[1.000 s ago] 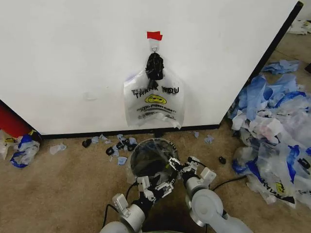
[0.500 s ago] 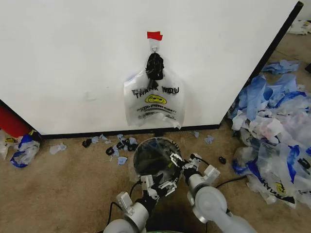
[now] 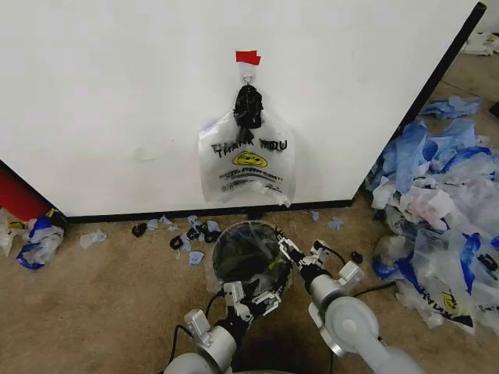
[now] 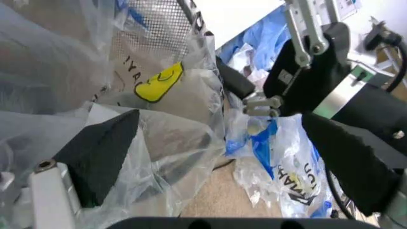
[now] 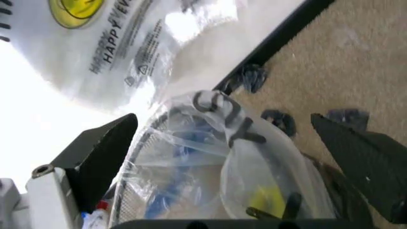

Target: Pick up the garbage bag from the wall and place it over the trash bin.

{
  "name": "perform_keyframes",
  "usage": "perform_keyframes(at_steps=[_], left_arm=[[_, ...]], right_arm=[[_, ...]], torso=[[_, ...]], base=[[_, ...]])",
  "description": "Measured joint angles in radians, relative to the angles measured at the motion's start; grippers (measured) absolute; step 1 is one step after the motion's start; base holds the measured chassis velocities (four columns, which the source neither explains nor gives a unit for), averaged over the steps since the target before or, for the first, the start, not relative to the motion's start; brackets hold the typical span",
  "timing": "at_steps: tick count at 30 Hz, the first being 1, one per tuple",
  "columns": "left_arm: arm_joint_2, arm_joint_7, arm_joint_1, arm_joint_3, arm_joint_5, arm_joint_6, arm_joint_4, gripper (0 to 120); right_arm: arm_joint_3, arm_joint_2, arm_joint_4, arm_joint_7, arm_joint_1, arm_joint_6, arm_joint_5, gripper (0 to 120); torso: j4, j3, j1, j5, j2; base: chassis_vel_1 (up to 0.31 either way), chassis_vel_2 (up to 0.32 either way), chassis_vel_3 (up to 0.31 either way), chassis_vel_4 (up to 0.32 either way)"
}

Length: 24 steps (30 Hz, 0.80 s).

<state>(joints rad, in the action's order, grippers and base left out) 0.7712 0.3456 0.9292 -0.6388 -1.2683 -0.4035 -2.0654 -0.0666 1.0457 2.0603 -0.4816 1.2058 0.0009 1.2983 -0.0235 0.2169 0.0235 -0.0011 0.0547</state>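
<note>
The garbage bag (image 3: 248,160) hangs flat against the wall (image 3: 117,93), gathered into a dark knot on a hook just below a small piece of red tape (image 3: 248,57), exactly where it hung a second ago; its "THANK YOU" lettering and yellow smiley face the camera. Directly below it on the carpet stands the trash bin (image 3: 245,253), whose mouth is already covered by another see-through plastic bag (image 5: 254,157) with a yellow print. What has changed is low in the head view: the right gripper (image 3: 300,253) has shifted a little to the right and back from the bin's rim, and the left gripper (image 3: 253,294) has edged slightly rightward at the bin's near side. Both arms reach forward from the bottom of the view, bent low toward the bin. The left gripper's fingers (image 4: 98,157) stand spread wide, with loose film lying between them, not pinched. The right gripper's fingers (image 5: 95,157) are likewise spread apart, holding nothing, the bin between them farther off. A heap of blue and clear bags (image 3: 440,210) lies to the right, and small scraps (image 3: 191,232) litter the floor along the wall's base.
</note>
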Motion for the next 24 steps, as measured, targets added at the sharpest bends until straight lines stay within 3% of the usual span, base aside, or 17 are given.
perform_keyframes(at_steps=[6, 16, 21, 24], left_arm=[[0.0, 0.005, -0.001, 0.025, -0.001, 0.001, -0.005, 100], [-0.012, 0.02, 0.022, 0.119, -0.025, 0.009, -0.074, 100], [-0.05, 0.019, 0.069, 0.171, -0.017, 0.013, -0.13, 100], [-0.098, 0.011, 0.083, 0.249, -0.016, 0.018, -0.178, 100]], right_arm=[[-0.012, -0.017, 0.004, 0.014, 0.0, 0.036, -0.114, 100], [-0.029, -0.025, -0.003, 0.06, 0.005, 0.047, -0.142, 100], [-0.028, -0.025, 0.001, 0.063, 0.006, 0.051, -0.142, 100], [-0.052, -0.04, 0.01, 0.168, 0.013, 0.1, -0.18, 100]], torso=[[-0.0002, 0.0, 0.0, 0.0, 0.0], [-0.0002, 0.0, 0.0, -0.0002, 0.0], [0.0, 0.0, 0.0, 0.0, 0.0], [0.0, 0.0, 0.0, -0.0003, 0.0]], base=[[0.0, 0.0, 0.0, 0.0], [0.0, 0.0, 0.0, 0.0], [0.0, 0.0, 0.0, 0.0], [0.0, 0.0, 0.0, 0.0]])
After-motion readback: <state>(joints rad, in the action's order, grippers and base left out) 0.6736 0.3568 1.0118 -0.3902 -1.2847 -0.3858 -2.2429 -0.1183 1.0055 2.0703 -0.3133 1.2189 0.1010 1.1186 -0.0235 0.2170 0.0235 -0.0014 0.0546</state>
